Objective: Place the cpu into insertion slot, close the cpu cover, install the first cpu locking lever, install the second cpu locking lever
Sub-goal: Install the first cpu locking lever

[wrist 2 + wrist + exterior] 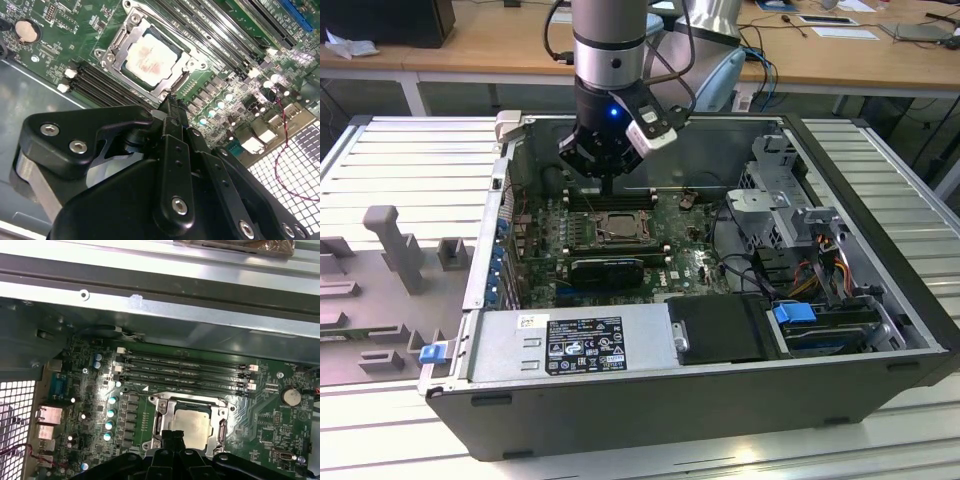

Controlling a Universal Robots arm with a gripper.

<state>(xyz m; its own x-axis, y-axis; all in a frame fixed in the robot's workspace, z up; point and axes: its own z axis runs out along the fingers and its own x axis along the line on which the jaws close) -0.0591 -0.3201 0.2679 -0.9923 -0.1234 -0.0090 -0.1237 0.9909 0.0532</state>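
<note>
- The gripper (171,103) had its fingers pressed together into one narrow tip and held nothing. In the exterior view it hung point-down inside the open computer case (670,410).
- The cpu (149,56) lay just ahead of and below that tip. It sat flat in the insertion slot (594,230) with its pale, smudged metal face up.
- The cpu cover (111,49) appeared to be down over the chip, its silvery frame bordering the face on every side. The tip stood near one corner of that frame and, by my judgement, apart from it.
- The chip was square, so it offered no long axis. The frame's edges ran parallel with the memory slots (182,371) alongside the socket.
- Whether either locking lever was latched could not be told.
- The motherboard (95,405) around the socket was crowded with small capacitors, all lower than the fingertip. The case walls stood well apart from the gripper, leaving room to descend.
</note>
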